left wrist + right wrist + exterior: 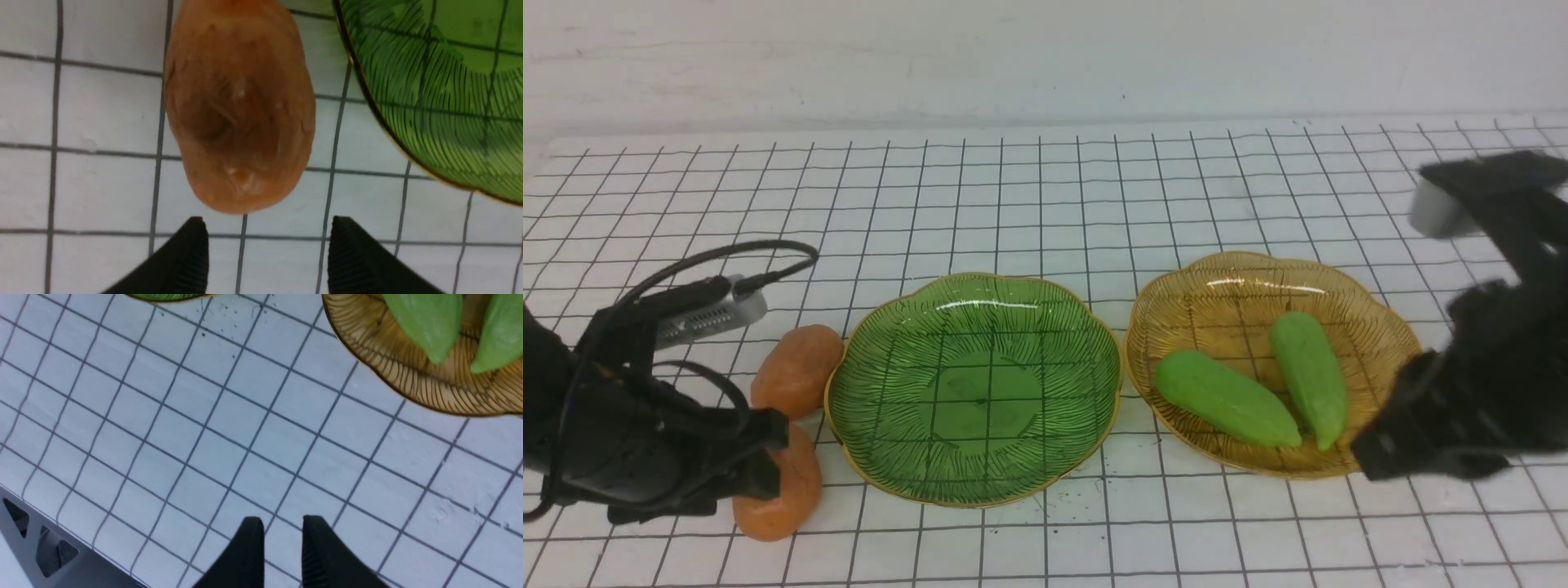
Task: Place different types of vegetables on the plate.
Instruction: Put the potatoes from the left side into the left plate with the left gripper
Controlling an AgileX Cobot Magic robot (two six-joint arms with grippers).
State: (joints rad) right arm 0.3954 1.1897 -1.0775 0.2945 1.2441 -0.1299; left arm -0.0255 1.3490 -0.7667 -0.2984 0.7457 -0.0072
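The left gripper [269,232], its fingers wide apart and empty, needed to center carefully over the nearer potato [241,110], which lay beside the green plate [980,400], before closing gently.

readable text: none | labels, brands, numbers: none I could make out from where I stood | signs: none | small marks on the left arm's metal part [704,320]: too small to read
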